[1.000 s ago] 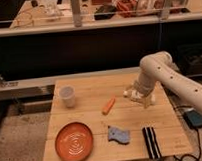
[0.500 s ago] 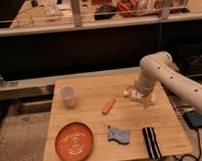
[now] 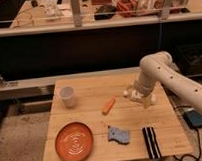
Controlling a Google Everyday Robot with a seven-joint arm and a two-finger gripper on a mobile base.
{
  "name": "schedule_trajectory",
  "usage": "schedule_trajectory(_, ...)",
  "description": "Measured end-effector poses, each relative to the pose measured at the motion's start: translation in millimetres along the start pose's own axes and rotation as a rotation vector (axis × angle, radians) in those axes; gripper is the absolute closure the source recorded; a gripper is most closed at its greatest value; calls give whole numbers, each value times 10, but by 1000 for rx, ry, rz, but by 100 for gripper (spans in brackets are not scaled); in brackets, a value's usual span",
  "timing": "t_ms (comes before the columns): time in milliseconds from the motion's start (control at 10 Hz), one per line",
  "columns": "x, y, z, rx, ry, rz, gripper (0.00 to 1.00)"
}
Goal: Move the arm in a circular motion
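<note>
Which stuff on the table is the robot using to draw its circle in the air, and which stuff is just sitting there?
Part of the job:
arm
gripper, low over the table's right side

Just lying about:
white cup
carrot
orange plate
blue cloth
striped black-and-white item
wooden table

The arm (image 3: 177, 82) is seen entering from the right edge, thick and cream-white; its long segment is angled up and leftward to a rounded elbow at the top; from there a shorter segment is dropped nearly straight down; the pale gripper (image 3: 140, 97) is carried at its lower end, pointed downward, held low over the right rear part of the bench (image 3: 96, 120).
</note>
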Motion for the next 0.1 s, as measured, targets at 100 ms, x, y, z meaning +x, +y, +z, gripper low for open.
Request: schedule_trajectory(100,0,0,0,0,0,0,20)
